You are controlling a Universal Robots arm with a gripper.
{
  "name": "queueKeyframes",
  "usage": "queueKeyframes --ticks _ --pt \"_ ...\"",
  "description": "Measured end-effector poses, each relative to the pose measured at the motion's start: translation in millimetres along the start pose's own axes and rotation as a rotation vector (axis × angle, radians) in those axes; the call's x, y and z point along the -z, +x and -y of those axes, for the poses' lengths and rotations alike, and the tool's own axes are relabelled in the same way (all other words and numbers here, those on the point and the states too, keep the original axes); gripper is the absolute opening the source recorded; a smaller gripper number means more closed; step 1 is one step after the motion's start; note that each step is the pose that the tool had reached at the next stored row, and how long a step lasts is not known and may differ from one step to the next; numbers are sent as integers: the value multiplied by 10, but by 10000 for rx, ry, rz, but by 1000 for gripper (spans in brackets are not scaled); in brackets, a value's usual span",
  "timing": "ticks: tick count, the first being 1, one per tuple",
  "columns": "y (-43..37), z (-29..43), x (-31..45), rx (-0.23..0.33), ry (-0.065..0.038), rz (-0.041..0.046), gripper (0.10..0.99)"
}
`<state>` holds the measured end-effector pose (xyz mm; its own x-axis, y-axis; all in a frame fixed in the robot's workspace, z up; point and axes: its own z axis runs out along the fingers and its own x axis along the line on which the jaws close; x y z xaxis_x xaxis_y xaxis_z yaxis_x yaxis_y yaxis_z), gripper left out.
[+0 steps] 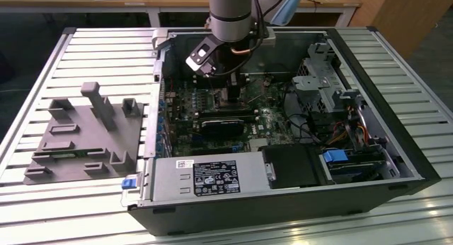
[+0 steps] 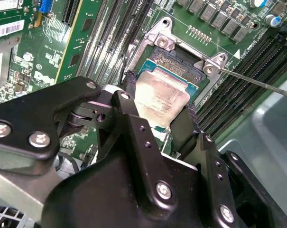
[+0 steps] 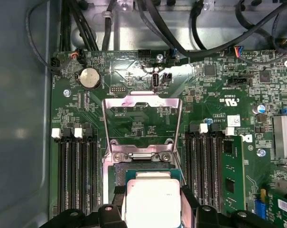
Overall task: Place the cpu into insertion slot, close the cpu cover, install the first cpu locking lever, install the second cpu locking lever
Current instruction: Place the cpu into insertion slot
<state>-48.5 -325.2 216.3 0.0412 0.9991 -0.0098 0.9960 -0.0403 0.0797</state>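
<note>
Exterior view is looking down from farther back on the whole computer case [image 1: 283, 213]; both wrist views are staring close at the cpu [image 2: 162, 97] [image 3: 150, 199]

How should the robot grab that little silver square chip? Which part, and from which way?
By two opposite edges, coming straight down from above. The cpu is thin and flat with a smooth top, so only its sides offer a hold, and the insertion slot lies open beneath it. The gripper pinches it just that way now, pressing on both sides.
</note>
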Motion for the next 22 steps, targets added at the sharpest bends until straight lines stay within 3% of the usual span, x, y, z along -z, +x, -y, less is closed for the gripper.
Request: queueKeyframes --ticks 7,12,22 --pt "8 4 -50 182 -1 -29 541" --pt "9 8 -85 220 0 -98 541" --pt "61 31 -138 198 0 -101 541"
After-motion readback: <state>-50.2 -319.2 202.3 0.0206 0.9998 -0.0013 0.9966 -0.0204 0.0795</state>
